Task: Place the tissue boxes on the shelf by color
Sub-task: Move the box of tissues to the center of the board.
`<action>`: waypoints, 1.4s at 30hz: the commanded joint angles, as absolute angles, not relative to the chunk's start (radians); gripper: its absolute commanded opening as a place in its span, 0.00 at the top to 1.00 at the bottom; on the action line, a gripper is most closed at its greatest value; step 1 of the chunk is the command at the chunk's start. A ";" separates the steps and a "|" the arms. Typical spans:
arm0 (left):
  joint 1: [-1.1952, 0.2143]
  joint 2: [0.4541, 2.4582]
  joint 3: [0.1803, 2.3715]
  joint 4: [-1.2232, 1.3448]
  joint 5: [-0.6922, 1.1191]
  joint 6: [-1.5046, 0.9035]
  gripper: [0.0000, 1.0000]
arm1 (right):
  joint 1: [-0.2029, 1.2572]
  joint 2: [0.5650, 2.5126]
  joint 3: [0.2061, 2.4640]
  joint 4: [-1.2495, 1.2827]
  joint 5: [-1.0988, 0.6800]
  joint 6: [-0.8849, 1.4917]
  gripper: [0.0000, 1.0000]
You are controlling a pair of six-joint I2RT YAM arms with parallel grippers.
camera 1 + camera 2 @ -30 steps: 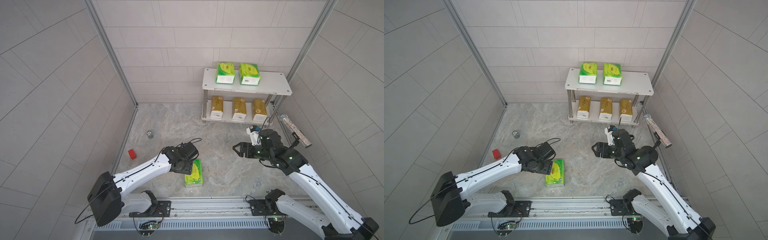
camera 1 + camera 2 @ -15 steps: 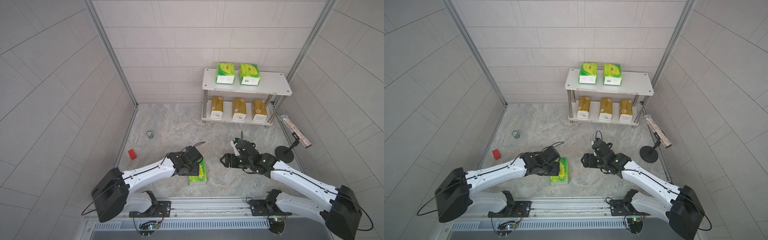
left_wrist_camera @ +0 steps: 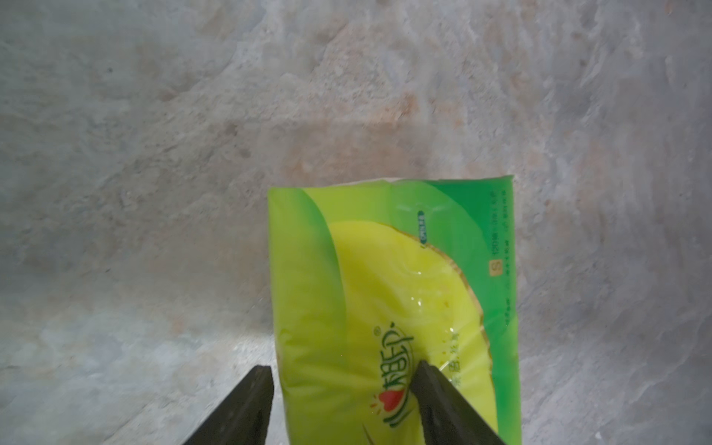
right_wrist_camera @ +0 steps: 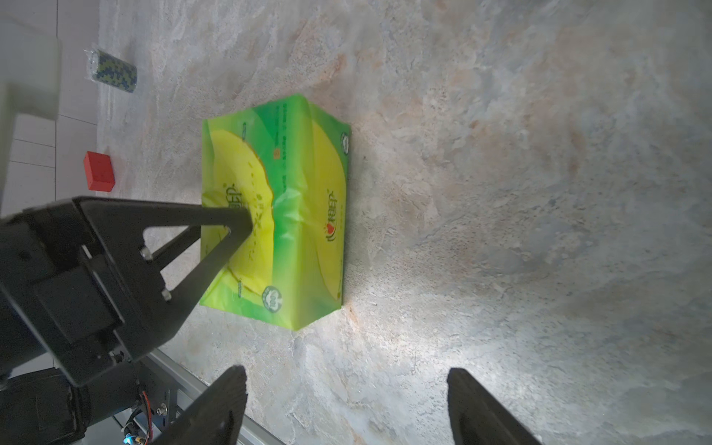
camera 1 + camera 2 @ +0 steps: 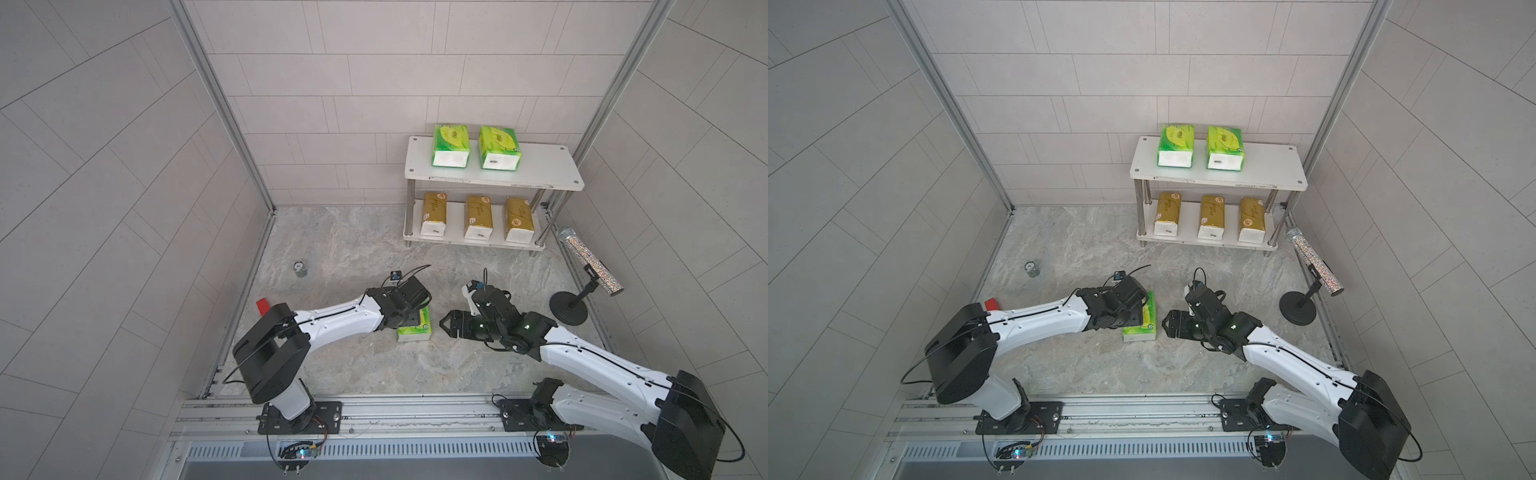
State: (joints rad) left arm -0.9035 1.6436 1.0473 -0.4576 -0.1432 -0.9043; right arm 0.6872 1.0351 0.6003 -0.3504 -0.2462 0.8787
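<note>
**Left gripper pinching a green pack on the floor**

The left gripper (image 3: 343, 375) is pinching the green pack (image 3: 385, 289) along 1 long edge. 1 finger (image 3: 435, 393) is pressing into the yellow-leaf top face, the other is sitting against the pack's side, and the wrapper is creasing around the grip. The pack is lying flat on the marbled floor (image 5: 353, 257), in front of the shelf (image 5: 540, 166) and well apart from it, between the 2 arms.

The right gripper (image 4: 346, 370) is hanging low near the pack's right side. Its fingers are spread wide with nothing between them, and its tips are pointing toward the pack.

On the shelf, 2 green packs (image 5: 451, 145) (image 5: 498, 147) are sitting side by side on the left half of the top board. 3 gold packs (image 5: 434, 212) (image 5: 478, 216) (image 5: 518, 218) are lying in a row on the lower board.

A red block (image 5: 262, 306) and a small can (image 5: 299, 269) are sitting near the left wall. A microphone (image 5: 590, 266) on a stand is standing by the right wall.
</note>
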 commanded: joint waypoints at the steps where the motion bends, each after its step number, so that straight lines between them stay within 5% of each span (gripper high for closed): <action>1: -0.894 1.694 1.127 -0.541 -0.163 -0.876 0.32 | 0.690 1.034 0.588 -0.324 -0.217 0.902 0.14; 9: -0.867 1.562 1.276 -0.678 -0.189 -0.683 0.20 | 0.652 0.971 0.540 -0.325 -0.199 0.942 0.13; 23: -0.784 1.845 1.522 -0.892 0.013 -0.086 0.16 | 0.648 0.989 0.529 -0.330 -0.230 0.947 0.13; 34: -0.760 1.941 1.486 -0.819 0.052 -0.042 0.16 | 0.647 1.061 0.568 -0.328 -0.273 0.911 0.13; 42: -0.706 1.917 1.378 -0.726 0.031 -0.289 0.29 | 0.647 1.041 0.548 -0.291 -0.249 0.972 0.13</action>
State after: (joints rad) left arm -0.7341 1.9022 1.4429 -0.7483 0.0750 -0.1436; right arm 0.6487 1.0626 0.5438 -0.3145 -0.2687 0.9382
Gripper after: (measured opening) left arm 0.720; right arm 0.871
